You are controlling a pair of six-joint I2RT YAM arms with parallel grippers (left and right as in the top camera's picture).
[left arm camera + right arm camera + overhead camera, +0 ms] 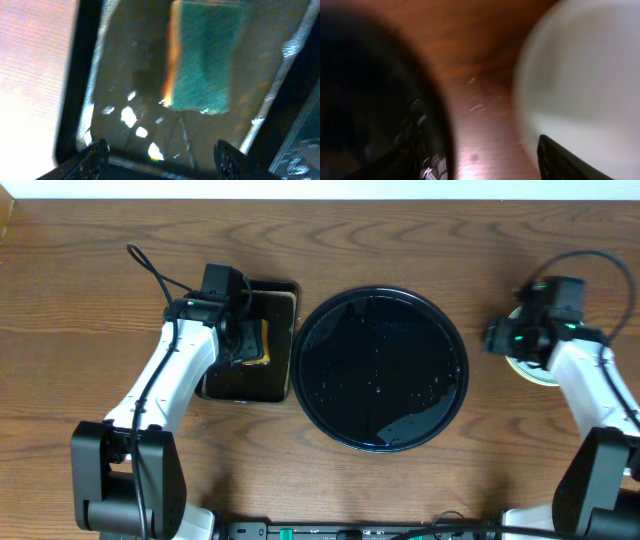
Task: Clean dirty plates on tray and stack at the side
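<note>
The large round black tray [330,330] sits mid-table, wet and holding no plates; its dark rim fills the left of the right wrist view [370,90]. A pale plate [531,369] lies on the wood right of the tray, mostly hidden under my right gripper [505,338]; I cannot tell how many plates are there. It shows as a blurred pale disc in the right wrist view [580,75]. The right gripper [490,165] is open and empty over the wood between tray and plate. My left gripper [162,160] is open and empty just short of a green sponge [202,55].
A smaller rectangular black tray [275,385] stands left of the round tray, wet inside [125,85], with the green sponge lying in it. Bare wood-grain tabletop [420,240] surrounds both trays. The left arm [165,370] reaches over the rectangular tray.
</note>
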